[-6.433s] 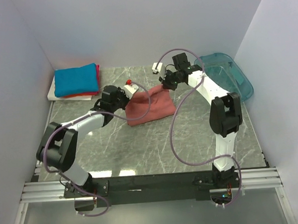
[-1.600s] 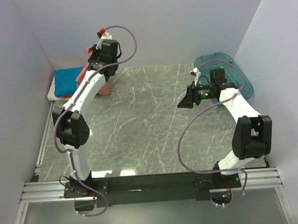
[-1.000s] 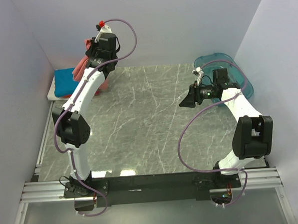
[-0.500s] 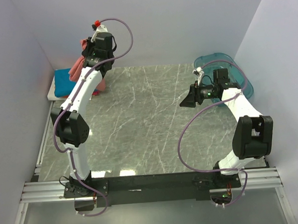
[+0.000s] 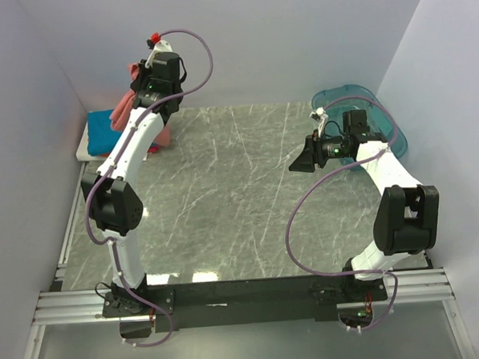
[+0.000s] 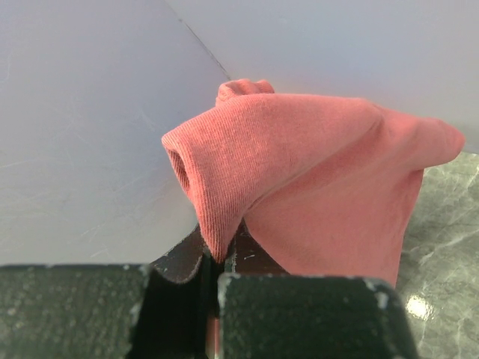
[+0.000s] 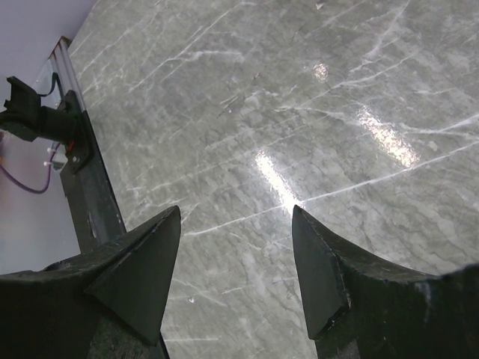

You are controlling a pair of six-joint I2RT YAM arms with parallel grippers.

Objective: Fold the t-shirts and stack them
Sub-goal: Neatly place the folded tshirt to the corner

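Hauled the pink shirt [image 6: 314, 172] to 10 o'clock, clamped in left gripper [image 6: 217, 262], right gripper [image 7: 236, 217] apart. Probably just needs stacking now.

The salmon-pink t-shirt [image 6: 314, 172] is showing matt cloth in a fine ribbed knit (clearest at the hem). The table [image 7: 247, 97] is gleaming like polished grey marble; the bin [image 5: 391, 133] is looking like smooth translucent plastic.

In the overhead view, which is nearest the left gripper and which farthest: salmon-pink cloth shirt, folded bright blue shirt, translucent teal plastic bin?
1. Salmon-pink cloth shirt, pinched in the left gripper, back left.
2. Folded bright blue shirt, beside it, left edge.
3. Translucent teal plastic bin, far right.
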